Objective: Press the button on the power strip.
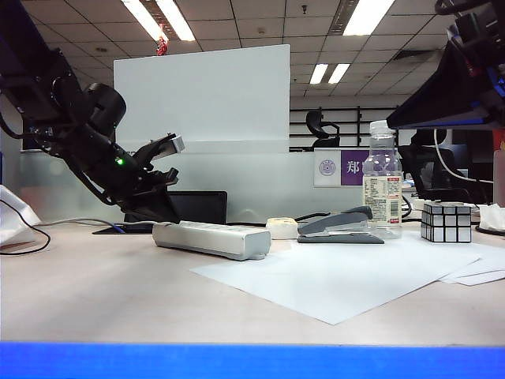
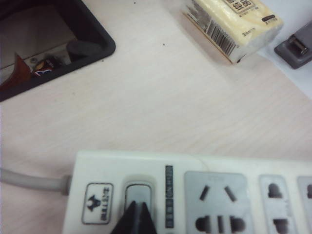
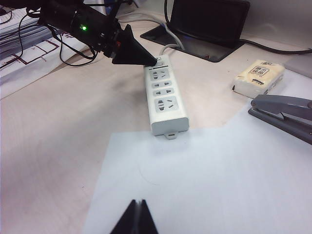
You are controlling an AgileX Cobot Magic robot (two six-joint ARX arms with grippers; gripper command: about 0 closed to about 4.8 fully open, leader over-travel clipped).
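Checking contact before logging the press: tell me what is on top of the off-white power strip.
The left gripper, shut, tips on the grey button at the off-white plastic power strip's cord end. The button's lower part is covered. Sockets otherwise bare. The right gripper, shut, is above the white paper.

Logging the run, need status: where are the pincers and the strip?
Left pincer shut, tip on the power strip button. Right pincer shut, hanging above the white paper. Nothing in the way.
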